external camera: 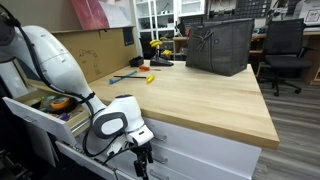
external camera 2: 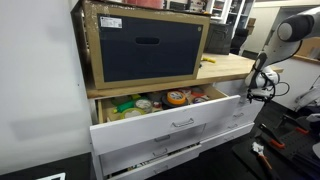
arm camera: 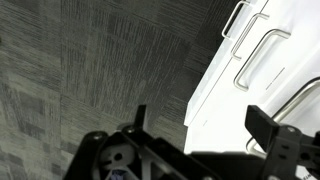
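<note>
in an exterior view the white arm (external camera: 55, 55) is seen bent down past the counter's edge, and the gripper (external camera: 141, 166) is hung low, pointed at the floor, just in front of the white drawer cabinet (external camera: 200, 150). the top drawer (external camera: 35, 115) stands open, and an orange tape roll (external camera: 62, 103) is held in it. a dark fabric bin (external camera: 218, 45) is set on the wooden countertop (external camera: 200, 95), with an office chair (external camera: 285, 50) behind.

in an exterior view the gripper (external camera 2: 257, 90) is shown beside the cabinet's corner, and tape rolls (external camera 2: 178, 97) are seen in the top drawer (external camera 2: 170, 118).

in the wrist view the fingers (arm camera: 262, 125) are held well apart above grey carpet (arm camera: 80, 70), near the drawer handles (arm camera: 255, 45).
</note>
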Motion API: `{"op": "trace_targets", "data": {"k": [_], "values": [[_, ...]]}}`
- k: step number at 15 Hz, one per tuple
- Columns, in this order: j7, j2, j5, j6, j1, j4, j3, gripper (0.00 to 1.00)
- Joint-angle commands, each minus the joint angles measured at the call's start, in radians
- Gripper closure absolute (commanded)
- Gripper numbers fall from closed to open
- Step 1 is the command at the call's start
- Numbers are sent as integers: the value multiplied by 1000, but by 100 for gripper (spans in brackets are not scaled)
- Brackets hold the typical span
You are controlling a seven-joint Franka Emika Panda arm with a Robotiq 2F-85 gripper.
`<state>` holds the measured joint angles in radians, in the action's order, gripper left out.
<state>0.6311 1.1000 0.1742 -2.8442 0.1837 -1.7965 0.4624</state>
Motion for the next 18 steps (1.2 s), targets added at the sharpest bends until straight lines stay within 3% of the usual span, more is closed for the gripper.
{"op": "trace_targets", "data": {"k": [1, 7, 18], "values": [[14, 19, 25, -48, -26, 2, 25, 0], [15, 23, 43, -96, -43, 4, 48, 0], [34, 58, 88, -83, -38, 39, 52, 0]]}}
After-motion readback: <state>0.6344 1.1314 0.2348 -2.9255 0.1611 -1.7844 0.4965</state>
